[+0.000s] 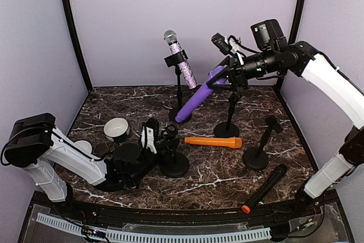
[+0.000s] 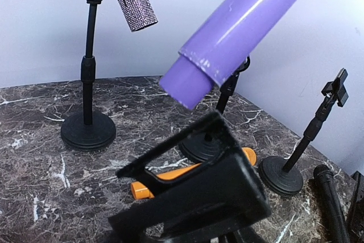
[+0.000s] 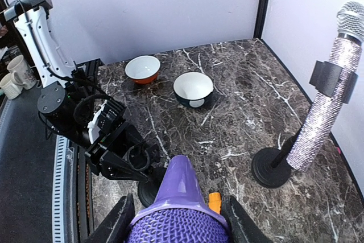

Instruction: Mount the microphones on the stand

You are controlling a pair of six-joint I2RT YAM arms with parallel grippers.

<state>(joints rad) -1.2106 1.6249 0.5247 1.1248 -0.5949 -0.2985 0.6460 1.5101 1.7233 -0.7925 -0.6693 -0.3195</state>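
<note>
Your right gripper's (image 3: pixel 177 220) jaws grasp the purple microphone (image 1: pixel 196 98), while your left gripper's (image 1: pixel 158 140) jaws, lost behind a stand clip (image 2: pixel 199 192), cannot be told apart as released or clenched.

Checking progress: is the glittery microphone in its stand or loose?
In its stand: the clip holds the glittery microphone, tilted, head up.
</note>
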